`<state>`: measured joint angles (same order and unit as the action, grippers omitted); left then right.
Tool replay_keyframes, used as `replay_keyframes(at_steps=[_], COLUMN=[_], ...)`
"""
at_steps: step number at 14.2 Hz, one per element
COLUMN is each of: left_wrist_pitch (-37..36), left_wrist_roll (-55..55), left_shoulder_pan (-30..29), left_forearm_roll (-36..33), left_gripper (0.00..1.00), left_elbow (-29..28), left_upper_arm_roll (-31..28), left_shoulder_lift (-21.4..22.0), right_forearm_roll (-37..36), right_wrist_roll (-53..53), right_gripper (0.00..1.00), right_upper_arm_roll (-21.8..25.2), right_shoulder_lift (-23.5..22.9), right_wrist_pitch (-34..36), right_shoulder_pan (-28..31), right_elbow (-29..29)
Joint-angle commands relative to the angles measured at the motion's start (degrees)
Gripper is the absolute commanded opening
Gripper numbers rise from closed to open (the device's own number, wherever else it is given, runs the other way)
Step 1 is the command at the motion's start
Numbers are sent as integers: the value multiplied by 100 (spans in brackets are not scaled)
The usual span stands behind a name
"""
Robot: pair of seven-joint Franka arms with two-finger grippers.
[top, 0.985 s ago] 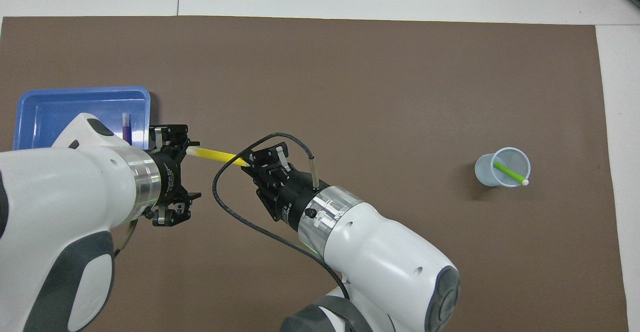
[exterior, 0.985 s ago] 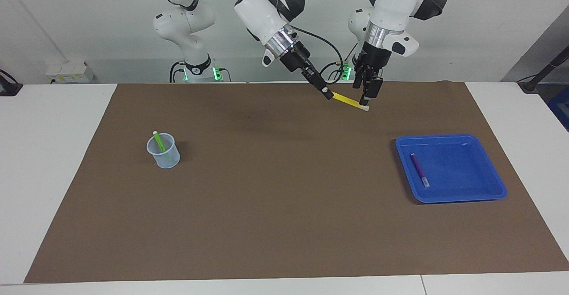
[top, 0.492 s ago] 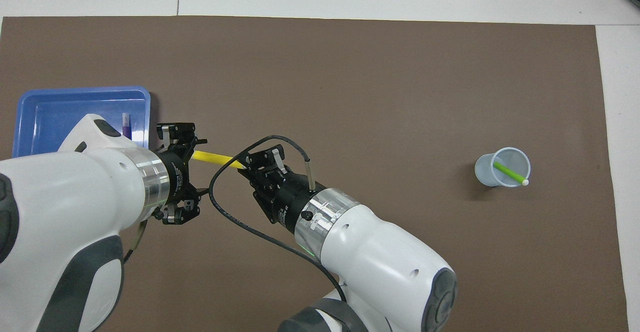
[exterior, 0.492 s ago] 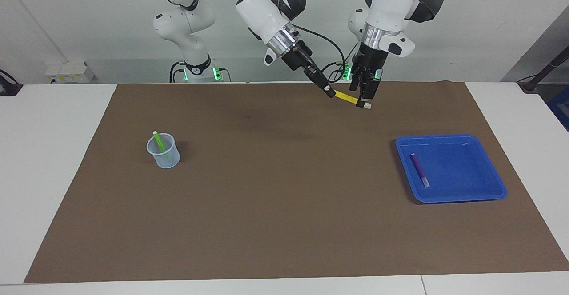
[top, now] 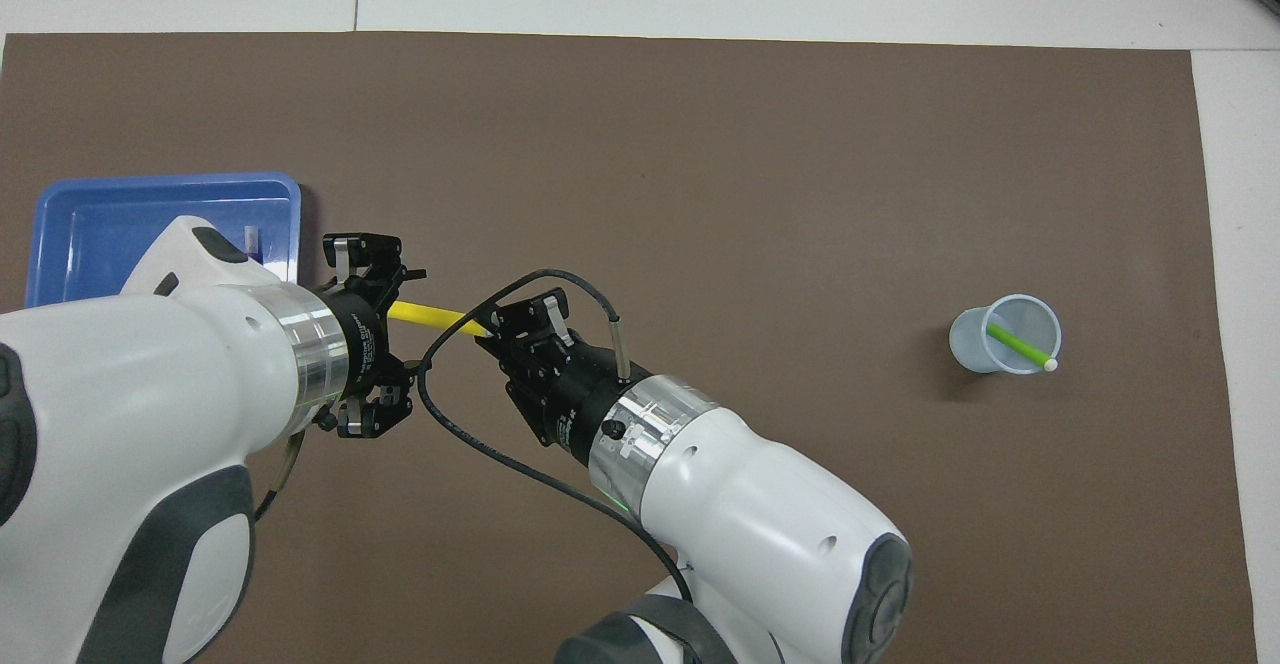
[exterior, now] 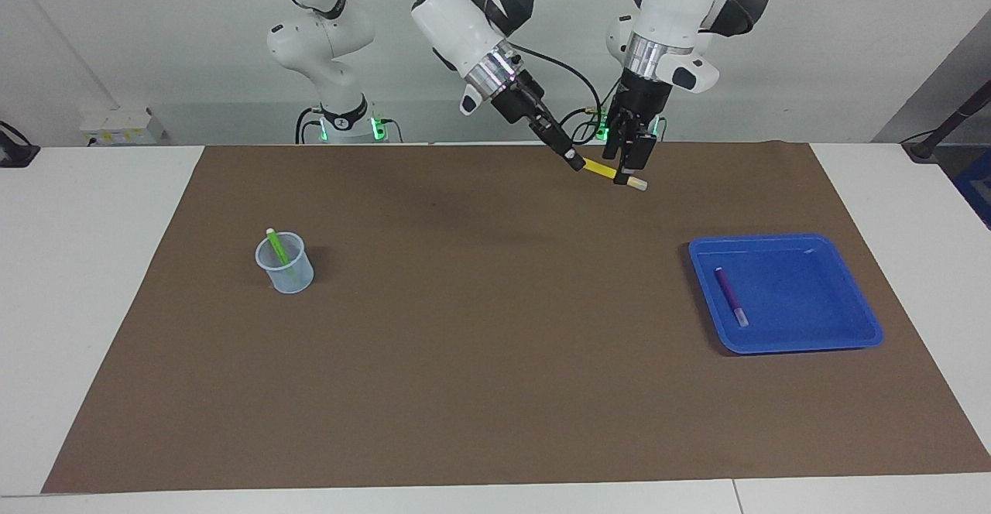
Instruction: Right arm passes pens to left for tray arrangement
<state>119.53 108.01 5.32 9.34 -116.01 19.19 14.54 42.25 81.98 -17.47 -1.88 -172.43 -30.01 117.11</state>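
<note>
Brown mat covers most of the white table; bare white margins remain at both ends and along the edge farthest from my bases. The mat's wide middle carries nothing.

My left arm, with dark grey joint panels, descends over the mat's edge nearest my bases, toward the left arm's end. My right arm, with a black cable looping to its wrist, slants in beside it.

Blue tray lies toward the left arm's end of the table, farther from my bases than both grippers, its raised rim set in from the mat's end edge with a strip of mat showing around it. The purple pen lies flat inside it, close to the rim that faces the mat's middle.

Translucent cup stands alone toward the right arm's end, well apart from everything else; the green pen leans in it, whitish end up past the rim.

My right gripper is clamped on one end of the yellow pen, held in the air over the mat. My left gripper straddles the pen near its whitish end; its fingers stand apart and do not grip the pen.
</note>
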Motion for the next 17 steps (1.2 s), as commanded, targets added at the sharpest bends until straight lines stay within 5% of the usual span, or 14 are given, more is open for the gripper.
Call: replay_keyframes(at_steps=[1, 17], left_wrist_pitch=[96, 132], left_wrist_roll=[45, -149], left_shoulder_pan=[92, 66], left_forearm_roll=[-29, -37], left_gripper=[77, 57], left_elbow=[88, 8], left_upper_arm_roll=[-29, -29], left_shoulder_lift=[-135, -197], right_forearm_roll=[135, 135], right_wrist_roll=[-15, -138], right_gripper=[0, 0], right_upper_arm_roll=[-19, -11], right_shoulder_lift=[-76, -85], right_wrist_pitch=[-106, -98], right_shoulder_pan=[4, 57], right_elbow=[-92, -92])
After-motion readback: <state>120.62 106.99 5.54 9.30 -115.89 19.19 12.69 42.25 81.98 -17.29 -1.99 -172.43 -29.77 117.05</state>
